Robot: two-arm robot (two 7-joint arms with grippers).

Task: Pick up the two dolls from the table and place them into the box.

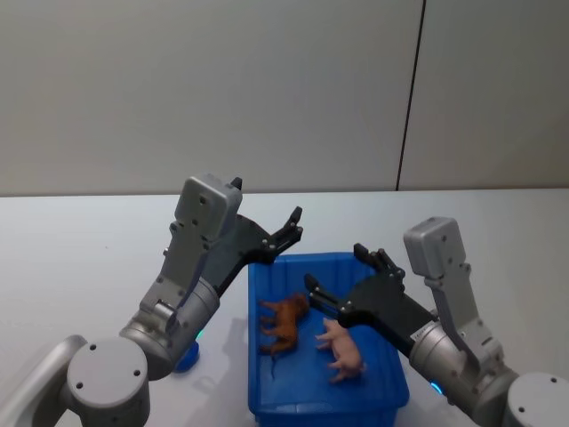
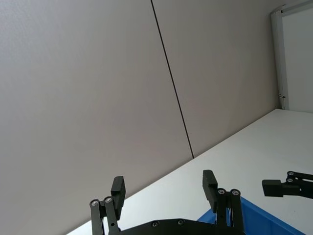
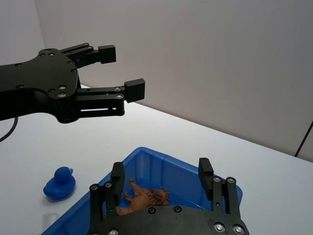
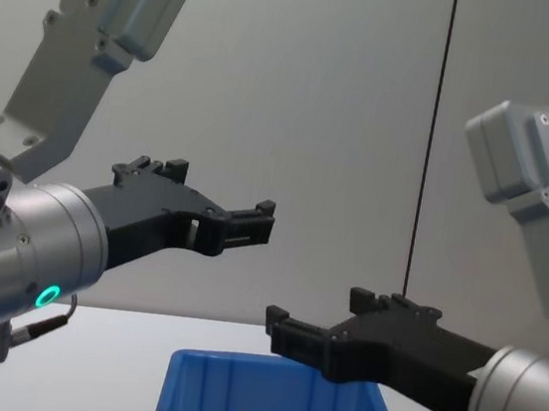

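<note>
Right gripper (image 3: 161, 170) first, since its wrist camera looks past its own two black fingers: they stand spread wide with nothing between them. Just below and ahead of those fingers lies the reddish-brown doll (image 1: 284, 322), down on the floor of the box (image 1: 258, 356). Beside it, on the side nearer this same hand, lies the pale pink doll (image 1: 342, 349), also on the floor. The two dolls are close but not touching, and neither touches my fingers.

I hold the right gripper above the box, over the rim on its own side, fingertips reaching out over the hollow. Across from it is my left gripper (image 1: 289, 229), held higher and out beyond the box's opposite far corner. Its fingers are spread apart too and hold nothing. The two hands face each other's way over the box and are well apart.

Around the box runs the white table (image 1: 89, 240). On it, under my left arm and just outside the box's wall on that side, sits a small blue duck (image 3: 59, 183). Past both hands rises a plain grey wall (image 1: 267, 89) with one dark vertical seam.
</note>
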